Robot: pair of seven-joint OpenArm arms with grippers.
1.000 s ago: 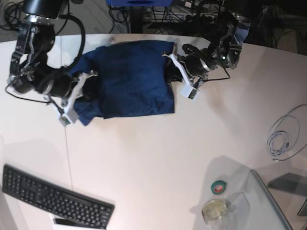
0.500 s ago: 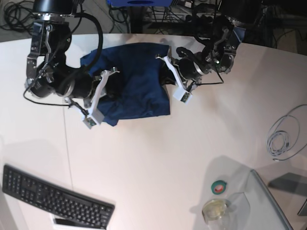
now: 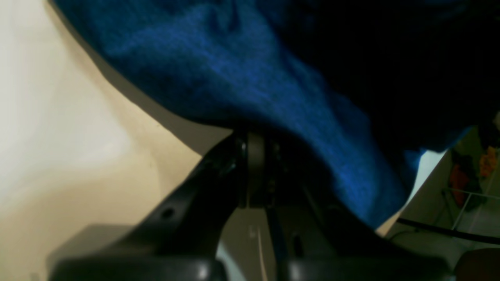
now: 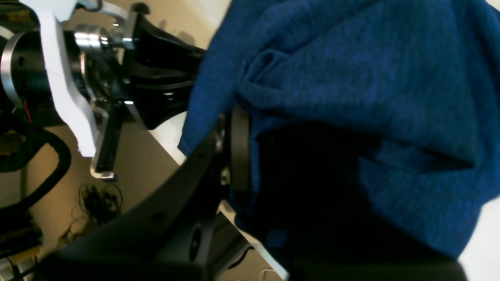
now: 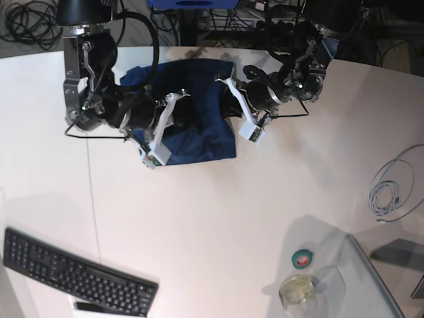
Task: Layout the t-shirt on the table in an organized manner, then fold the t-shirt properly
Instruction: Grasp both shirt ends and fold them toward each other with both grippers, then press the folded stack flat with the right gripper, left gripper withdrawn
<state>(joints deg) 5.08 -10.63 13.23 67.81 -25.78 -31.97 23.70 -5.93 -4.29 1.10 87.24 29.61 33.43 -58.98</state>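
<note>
Left wrist: left pincer (image 3: pixel 256 134) clamped on the t-shirt (image 3: pixel 242 78) just above the white bench (image 3: pixel 78 128); right wrist: right pincer (image 4: pixel 238 152) clamped on bunched navy cloth; base: shirt half-folded at the bench's far edge between both arms, keyboard (image 5: pixel 73 271) near.

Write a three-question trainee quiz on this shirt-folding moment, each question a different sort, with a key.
1. True or false: the t-shirt lies spread flat across the table.
2. Which gripper is shut on the t-shirt? A) only the left gripper B) only the right gripper C) both
3. Fill in: near the table's lower left edge lies a black ____.

Key: 1 false, it is bunched between the arms; 2 C; 3 keyboard.
</note>
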